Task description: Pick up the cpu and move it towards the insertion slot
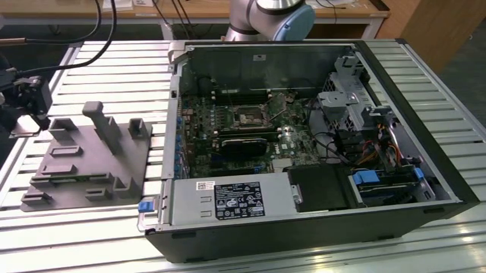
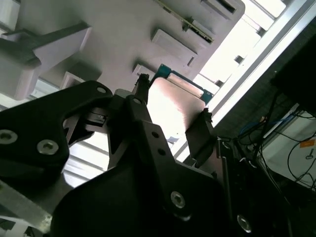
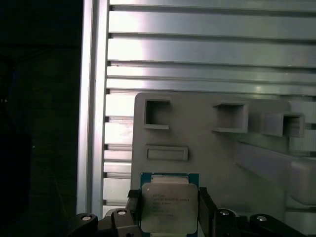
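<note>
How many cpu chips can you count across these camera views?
1. The cpu is held in the gripper, seen in the first wrist view in front of the grey moulded block. Others may be hidden inside the computer case.

Slatted alu table (image 1: 114, 62), bright glare on slats — wooden desk (image 1: 205, 8) behind, dark floor (image 1: 467, 74) beside.

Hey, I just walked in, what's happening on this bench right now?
The robot arm's gripper is closed on the cpu, a finger against each of two opposite edges, by the grey moulded block on the exterior view's left. The insertion slot sits apart from it, inside the open computer case.
</note>
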Robot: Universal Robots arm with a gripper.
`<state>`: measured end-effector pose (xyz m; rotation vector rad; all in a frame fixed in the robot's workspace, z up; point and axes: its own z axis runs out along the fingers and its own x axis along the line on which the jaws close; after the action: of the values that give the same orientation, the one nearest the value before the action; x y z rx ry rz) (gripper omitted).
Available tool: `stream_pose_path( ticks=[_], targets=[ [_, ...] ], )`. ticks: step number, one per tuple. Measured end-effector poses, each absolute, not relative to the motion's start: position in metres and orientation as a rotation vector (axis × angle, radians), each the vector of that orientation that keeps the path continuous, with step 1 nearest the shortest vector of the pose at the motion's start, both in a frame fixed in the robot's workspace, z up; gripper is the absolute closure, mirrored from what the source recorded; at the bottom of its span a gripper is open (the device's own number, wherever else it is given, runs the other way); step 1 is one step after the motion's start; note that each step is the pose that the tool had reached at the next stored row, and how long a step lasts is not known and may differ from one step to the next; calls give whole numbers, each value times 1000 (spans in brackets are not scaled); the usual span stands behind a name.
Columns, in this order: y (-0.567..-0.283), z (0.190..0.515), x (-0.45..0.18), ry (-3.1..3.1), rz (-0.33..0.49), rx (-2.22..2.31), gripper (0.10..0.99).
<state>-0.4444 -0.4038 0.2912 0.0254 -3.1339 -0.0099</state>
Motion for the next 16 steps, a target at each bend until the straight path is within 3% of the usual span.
stream_pose_path(
  ticks=[16],
  targets=[
    [-404, 312, -445, -3134, -11, 25, 541]
  ],
)
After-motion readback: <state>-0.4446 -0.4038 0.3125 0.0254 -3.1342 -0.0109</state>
